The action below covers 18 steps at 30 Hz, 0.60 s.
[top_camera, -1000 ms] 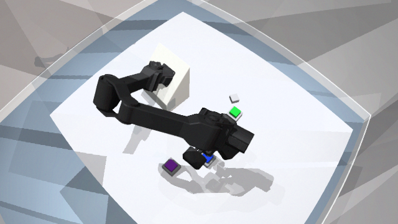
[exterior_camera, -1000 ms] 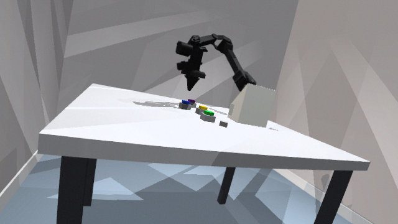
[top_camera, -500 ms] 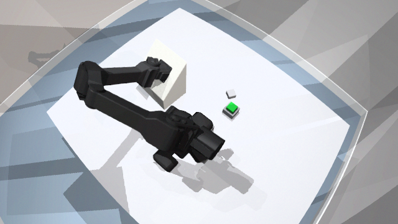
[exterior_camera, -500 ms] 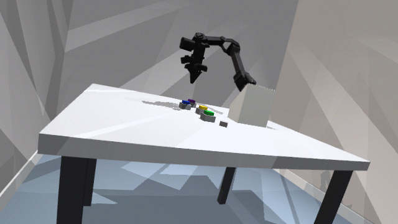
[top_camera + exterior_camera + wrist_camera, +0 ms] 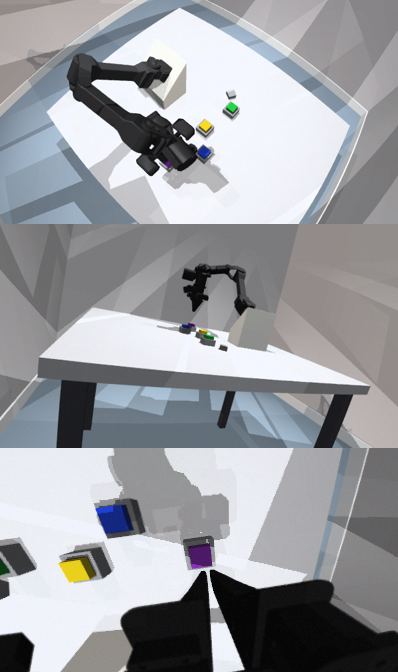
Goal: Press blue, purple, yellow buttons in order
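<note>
The hand (image 5: pixel 207 577), pinched closed and holding nothing, hangs well above the purple button (image 5: pixel 200 555) on the desk (image 5: pixel 130 351).

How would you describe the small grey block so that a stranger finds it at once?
Start at the big pale box where the arm is mounted. A row of coloured buttons runs beside it; the grey block lies just past the green button. It alone is plain grey, with no coloured cap.
</note>
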Tool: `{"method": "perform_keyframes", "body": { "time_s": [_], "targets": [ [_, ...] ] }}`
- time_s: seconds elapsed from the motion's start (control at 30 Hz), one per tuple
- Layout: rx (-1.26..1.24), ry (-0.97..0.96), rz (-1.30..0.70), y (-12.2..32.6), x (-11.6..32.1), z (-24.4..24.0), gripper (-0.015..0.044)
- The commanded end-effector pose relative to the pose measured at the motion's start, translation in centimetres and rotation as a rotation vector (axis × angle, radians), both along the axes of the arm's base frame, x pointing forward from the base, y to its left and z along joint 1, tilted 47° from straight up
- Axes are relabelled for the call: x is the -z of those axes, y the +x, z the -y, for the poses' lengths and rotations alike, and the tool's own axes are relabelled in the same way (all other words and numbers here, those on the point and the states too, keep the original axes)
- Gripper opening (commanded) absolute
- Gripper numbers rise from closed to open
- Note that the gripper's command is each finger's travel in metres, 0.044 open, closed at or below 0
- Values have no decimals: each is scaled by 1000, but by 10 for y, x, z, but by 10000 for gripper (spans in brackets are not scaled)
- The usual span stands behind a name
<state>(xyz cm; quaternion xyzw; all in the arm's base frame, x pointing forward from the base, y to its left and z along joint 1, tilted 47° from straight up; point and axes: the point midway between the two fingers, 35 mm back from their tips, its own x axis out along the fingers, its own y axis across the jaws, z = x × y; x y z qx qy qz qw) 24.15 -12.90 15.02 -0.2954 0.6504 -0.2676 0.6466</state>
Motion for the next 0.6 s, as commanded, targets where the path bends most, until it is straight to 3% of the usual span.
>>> {"method": "perform_keyframes", "body": {
  "time_s": [0.0, 0.57],
  "targets": [
    [2, -4, -16, -6, 27, 29, 20],
    [2, -5, -16, -6, 39, 42, 20]
  ]
}}
